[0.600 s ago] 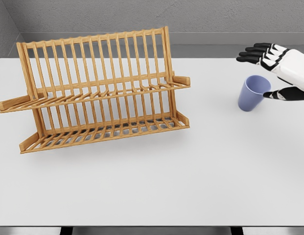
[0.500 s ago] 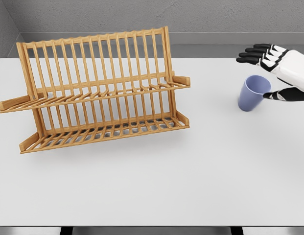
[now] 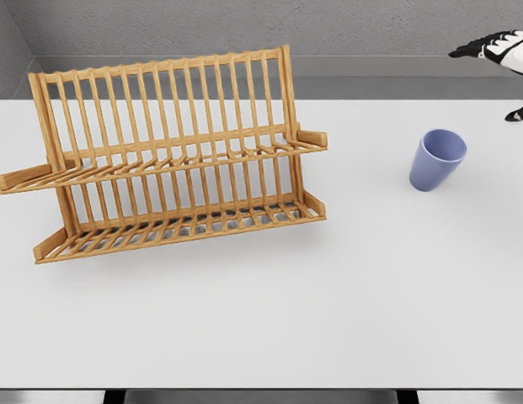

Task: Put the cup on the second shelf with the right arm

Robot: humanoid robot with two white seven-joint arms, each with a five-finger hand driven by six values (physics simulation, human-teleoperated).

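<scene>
A blue cup (image 3: 436, 159) stands upright on the white table (image 3: 328, 286), right of the wooden dish rack (image 3: 168, 156). The rack has an upper shelf (image 3: 160, 162) and a lower shelf (image 3: 185, 225), both bare. My right hand (image 3: 505, 71) shows at the top right corner, above and to the right of the cup and apart from it. Its fingers (image 3: 484, 46) are spread and hold nothing; much of the hand is cut off by the frame's edge. The left arm is out of view.
A grey wall runs behind the table's far edge. The table's front edge lies near the bottom of the frame.
My right hand has lifted up and to the right, away from the cup it was around. The cup stays where it stood.
</scene>
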